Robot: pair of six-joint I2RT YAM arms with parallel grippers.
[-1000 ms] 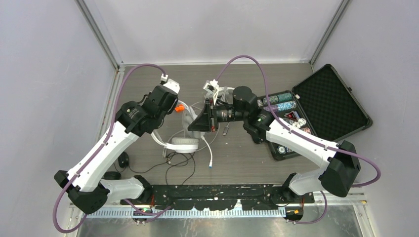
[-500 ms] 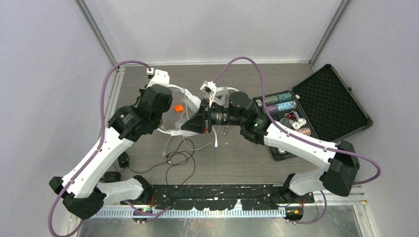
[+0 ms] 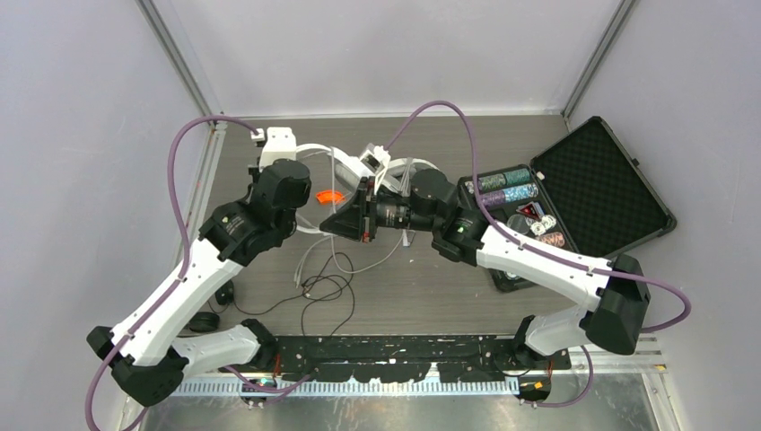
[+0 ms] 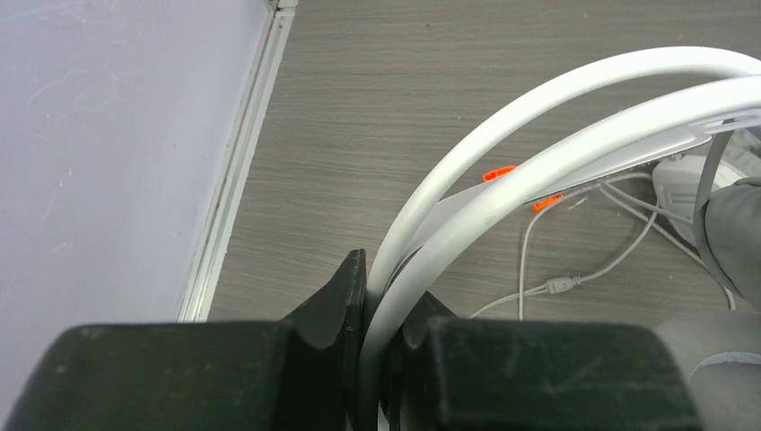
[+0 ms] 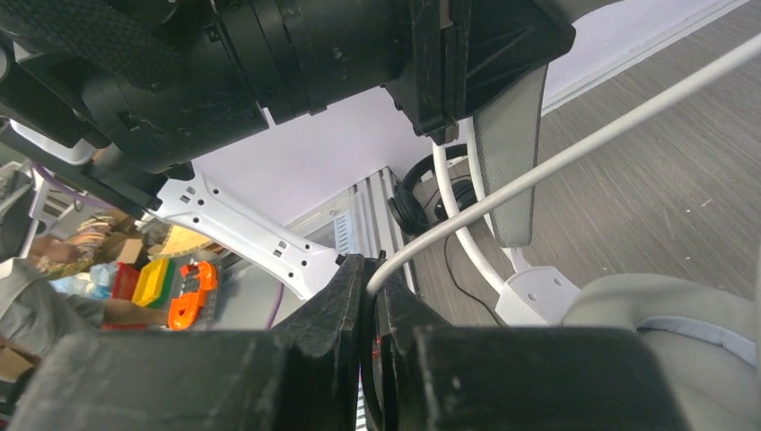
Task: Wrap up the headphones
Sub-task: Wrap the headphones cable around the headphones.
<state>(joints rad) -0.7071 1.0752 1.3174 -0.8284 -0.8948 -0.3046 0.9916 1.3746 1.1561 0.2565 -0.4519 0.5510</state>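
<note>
Left of the case (image 3: 592, 184), loose cords (image 3: 325, 289) sprawl unwound on the table (image 3: 431, 287). Farther back, the left tool (image 4: 381, 310) clamps the white headphones (image 4: 538, 166) by the band. The right tool (image 5: 370, 287) pinches their thin cord (image 5: 574, 154), so wrapping looks barely begun.

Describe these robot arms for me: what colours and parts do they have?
The left arm and right arm have white links with chunky black joints and bases. A purple cable loops along each to a white box at the wrist. Each ends in two black, wedge-shaped fingers.
</note>
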